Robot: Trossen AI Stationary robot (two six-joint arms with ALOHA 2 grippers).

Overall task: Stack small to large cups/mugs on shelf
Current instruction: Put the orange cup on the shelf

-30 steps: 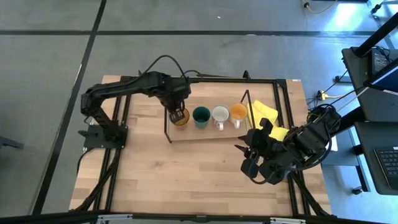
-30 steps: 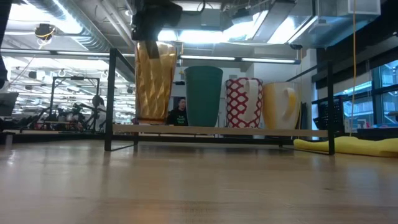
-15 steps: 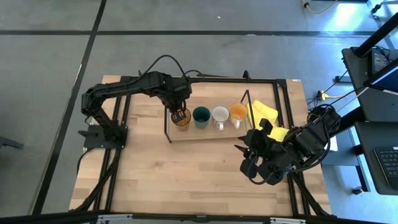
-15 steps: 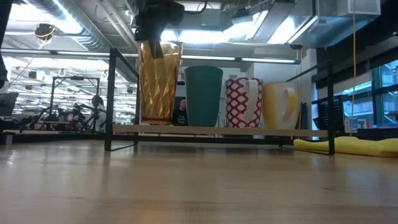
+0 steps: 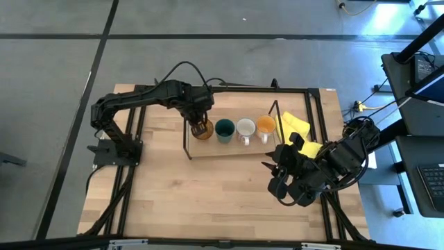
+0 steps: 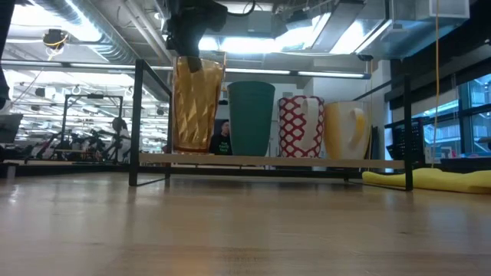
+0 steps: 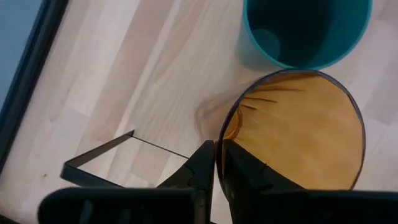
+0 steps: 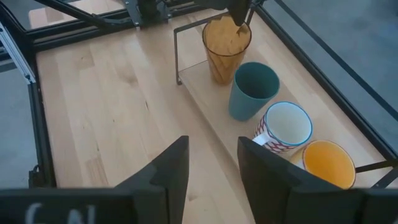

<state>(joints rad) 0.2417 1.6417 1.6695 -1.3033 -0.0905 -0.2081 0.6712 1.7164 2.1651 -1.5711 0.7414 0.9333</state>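
Observation:
The amber ribbed tumbler (image 5: 202, 131) stands at the left end of the shelf (image 5: 232, 148), a low rack with a wooden board (image 6: 268, 161). Beside it in a row stand the dark green cup (image 5: 224, 129), the white mug (image 5: 245, 128) and the orange-inside mug (image 5: 266, 125). My left gripper (image 7: 217, 149) is above the tumbler, shut on its rim. My right gripper (image 8: 211, 168) is open and empty over the table at the near right, facing the shelf. My left gripper pinches the tumbler's rim (image 7: 219, 132) on the side away from the green cup, one finger inside (image 7: 239, 171) and one outside (image 7: 200, 169). The fingers come from above, pointing down. The tumbler (image 6: 197, 103) is close to upright, its base at the board's level.
A yellow cloth (image 5: 295, 128) lies on the table just right of the shelf and shows in the low view (image 6: 437, 180). The table's black frame rails (image 5: 316, 111) run along its edges. Bare wood lies in front of the shelf (image 5: 208, 187).
My left gripper has carried the tumbler a little along the shelf toward the green cup, and the tumbler now stands straighter. The gap to the green cup is smaller.

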